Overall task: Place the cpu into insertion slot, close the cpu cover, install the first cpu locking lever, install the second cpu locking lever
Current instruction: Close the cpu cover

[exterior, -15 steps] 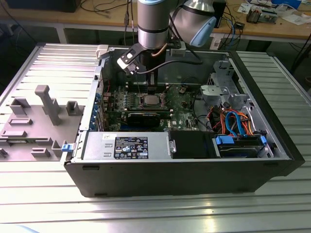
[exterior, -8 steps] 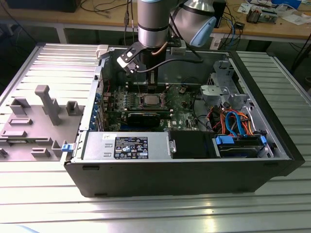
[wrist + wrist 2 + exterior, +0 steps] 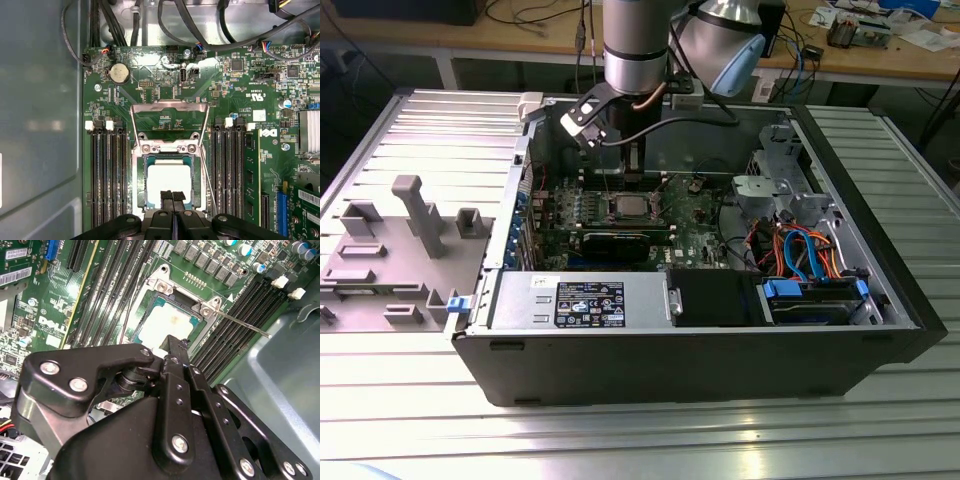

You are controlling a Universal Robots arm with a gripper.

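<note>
universal robots arm reaching into an open computer case (image 3: 670,350), with the motherboard seen in both wrist views. the gripper (image 3: 172,196) hangs low over the board, its fingertips pressed together with nothing visible between them: clenched on nothing. the cpu (image 3: 169,181), its dull silver top bright under the light, lies flat inside the insertion slot (image 3: 167,148), just under and ahead of the fingertips. the tips sit over the chip's near edge, and whether they touch it cannot be told. the cpu cover (image 3: 170,105) stands tilted up on the side of the slot away from the gripper, with the board visible through its central cut-out, so it is not yet closed. a thin locking lever (image 3: 245,325) juts from a corner of the slot across the memory slots (image 3: 106,180) and appears unlatched. a coin battery (image 3: 119,73) lies farther off, beyond the cover. judgement: placement looks complete and closing the cover is the step in hand, with both levers left to do. that step calls for contact on the cover's raised edge, well ahead of the fingertips. it also calls for a push that swings the cover about its hinge, down toward the gripper and flat over the chip, without shifting the cpu in its seat or snagging the free lever.
</note>
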